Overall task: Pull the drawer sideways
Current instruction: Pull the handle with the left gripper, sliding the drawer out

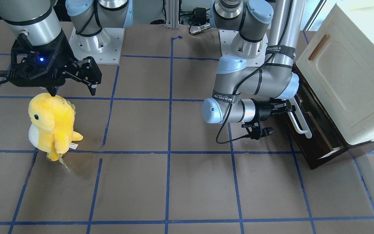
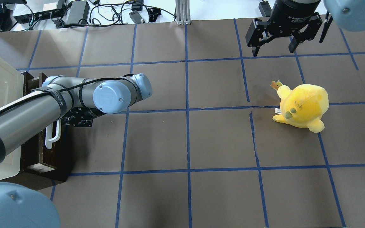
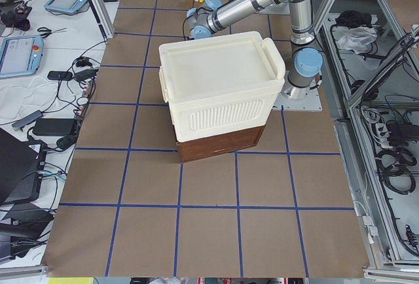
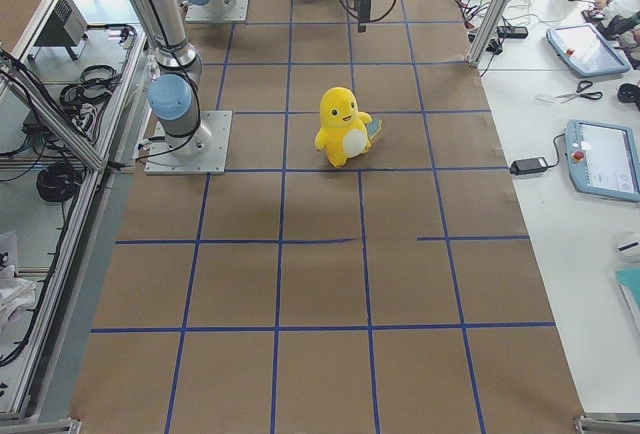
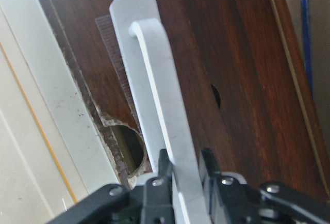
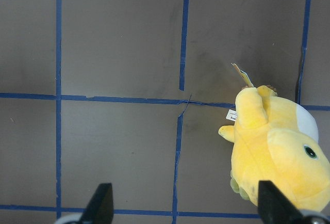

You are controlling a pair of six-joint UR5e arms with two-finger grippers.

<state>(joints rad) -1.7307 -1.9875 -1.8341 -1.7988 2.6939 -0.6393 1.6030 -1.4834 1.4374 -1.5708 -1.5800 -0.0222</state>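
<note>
The dark brown drawer (image 1: 317, 138) sits under a cream-white cabinet (image 1: 346, 74) and stands a little way out, with a strip of pale interior showing. Its long white bar handle (image 1: 299, 120) runs along the front. My left gripper (image 1: 289, 109) is shut on this handle. The left wrist view shows the black fingers (image 5: 165, 175) clamped on either side of the white bar (image 5: 154, 79), against the drawer front (image 5: 232, 53). My right gripper (image 1: 72, 92) is open and empty. It hangs above the table near a yellow plush toy (image 1: 52, 125).
The cabinet door has a small brown wooden handle (image 1: 318, 47). In the overhead view the plush toy (image 2: 303, 106) stands on the brown table, which is marked with blue tape lines. The robot bases stand at the table's far edge in the front-facing view.
</note>
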